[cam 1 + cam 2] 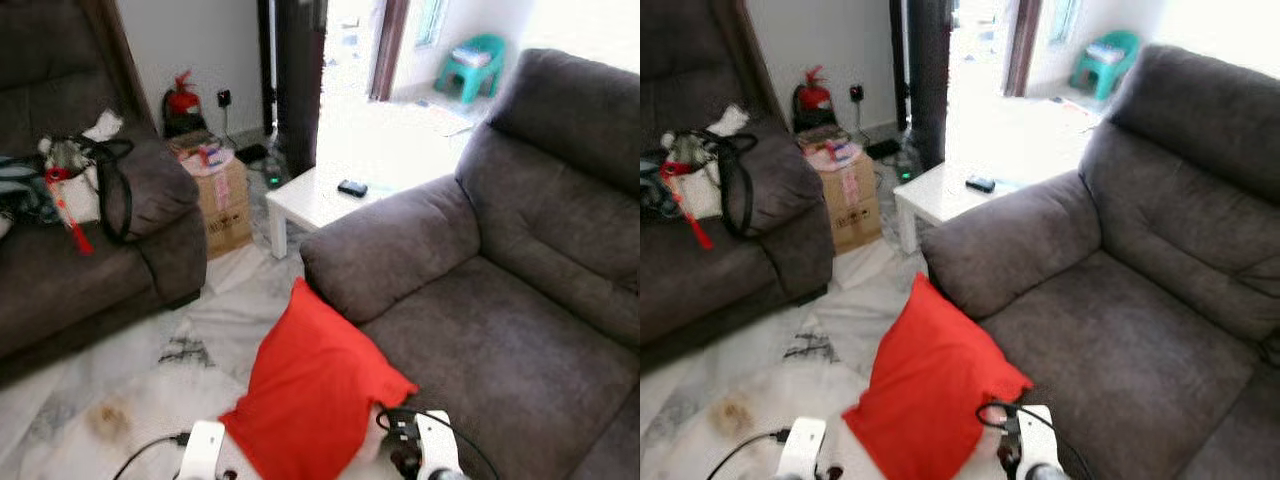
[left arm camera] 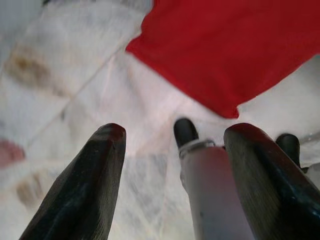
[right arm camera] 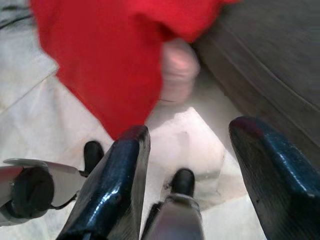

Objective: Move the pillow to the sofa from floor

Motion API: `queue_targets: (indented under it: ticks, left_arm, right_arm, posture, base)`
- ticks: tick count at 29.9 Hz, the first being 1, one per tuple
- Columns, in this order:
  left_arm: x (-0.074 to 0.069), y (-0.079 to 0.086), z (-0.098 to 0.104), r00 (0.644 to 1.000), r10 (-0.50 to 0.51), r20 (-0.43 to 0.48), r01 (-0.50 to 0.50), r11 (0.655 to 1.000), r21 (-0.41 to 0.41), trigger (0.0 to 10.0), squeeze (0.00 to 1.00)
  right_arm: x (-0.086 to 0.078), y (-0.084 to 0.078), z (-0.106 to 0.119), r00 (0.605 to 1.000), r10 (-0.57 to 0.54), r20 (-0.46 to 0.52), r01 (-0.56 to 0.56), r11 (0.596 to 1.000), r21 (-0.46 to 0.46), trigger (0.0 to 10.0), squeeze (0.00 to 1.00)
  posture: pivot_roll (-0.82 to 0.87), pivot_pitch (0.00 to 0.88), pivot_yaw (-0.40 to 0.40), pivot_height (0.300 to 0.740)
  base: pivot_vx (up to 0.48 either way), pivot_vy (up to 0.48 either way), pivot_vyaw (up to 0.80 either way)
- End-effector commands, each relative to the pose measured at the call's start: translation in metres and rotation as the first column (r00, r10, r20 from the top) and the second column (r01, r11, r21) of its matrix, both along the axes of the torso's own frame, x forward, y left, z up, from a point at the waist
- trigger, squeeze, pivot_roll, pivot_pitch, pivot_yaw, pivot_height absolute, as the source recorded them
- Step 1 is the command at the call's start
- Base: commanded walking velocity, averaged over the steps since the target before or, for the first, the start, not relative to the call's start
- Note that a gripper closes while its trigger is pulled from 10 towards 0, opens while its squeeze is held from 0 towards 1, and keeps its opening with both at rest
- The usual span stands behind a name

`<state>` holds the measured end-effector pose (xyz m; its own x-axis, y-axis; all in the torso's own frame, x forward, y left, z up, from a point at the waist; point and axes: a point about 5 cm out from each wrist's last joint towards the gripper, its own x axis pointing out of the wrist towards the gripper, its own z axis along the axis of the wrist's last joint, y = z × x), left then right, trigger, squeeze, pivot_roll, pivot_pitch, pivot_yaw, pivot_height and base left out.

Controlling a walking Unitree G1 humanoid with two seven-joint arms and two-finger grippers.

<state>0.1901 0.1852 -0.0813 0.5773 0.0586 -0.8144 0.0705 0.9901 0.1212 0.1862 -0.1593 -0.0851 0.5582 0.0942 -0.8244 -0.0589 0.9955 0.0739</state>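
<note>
One plain red square pillow tilted against the grey sofa, both tools' fingers spread wide at its near edge.

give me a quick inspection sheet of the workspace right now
surface: pale marble floor, stained patch near the left end effector.
job's things: red pillow resting on the floor beside the grey sofa; seat bare.
clutter: cardboard box, white side table with a small black device, bags on the second sofa.
end effectors: left end effector open, right end effector open, both at the pillow's near edge.
cables: black cable by the left arm.
surroundings: fire extinguisher, teal stool.
</note>
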Motion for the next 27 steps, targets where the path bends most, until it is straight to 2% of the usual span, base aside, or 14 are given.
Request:
queue_targets:
  ticks: [1, 13, 27]
  left_arm:
    - [0.0022, -0.004, 0.0007, 1.0, 0.004, 0.008, -0.004, 1.0, -0.013, 10.0, 0.0]
    - [0.0023, -0.0043, 0.0007, 1.0, 0.003, 0.009, -0.003, 1.0, -0.013, 10.0, 0.0]
    - [0.003, -0.0041, 0.0011, 1.0, 0.002, 0.013, -0.002, 1.0, -0.002, 10.0, 0.0]
  right_arm:
    - [0.002, -0.0043, 0.0014, 1.0, -0.002, 0.012, 0.002, 1.0, -0.01, 10.0, 0.0]
    - [0.0017, -0.0047, 0.0011, 1.0, 0.007, 0.005, -0.007, 1.0, -0.019, 10.0, 0.0]
    - [0.003, -0.0041, 0.002, 1.0, 0.026, 0.015, -0.026, 1.0, -0.009, 10.0, 0.0]
  posture:
    - [-0.02, 0.0, -0.047, 0.74]
    - [-0.03, 0.0, -0.048, 0.74]
    - [-0.02, 0.0, -0.05, 0.74]
  base:
    - [0.255, 0.0, 0.0]
    - [0.259, 0.0, 0.0]
    - [0.0, 0.0, 0.0]
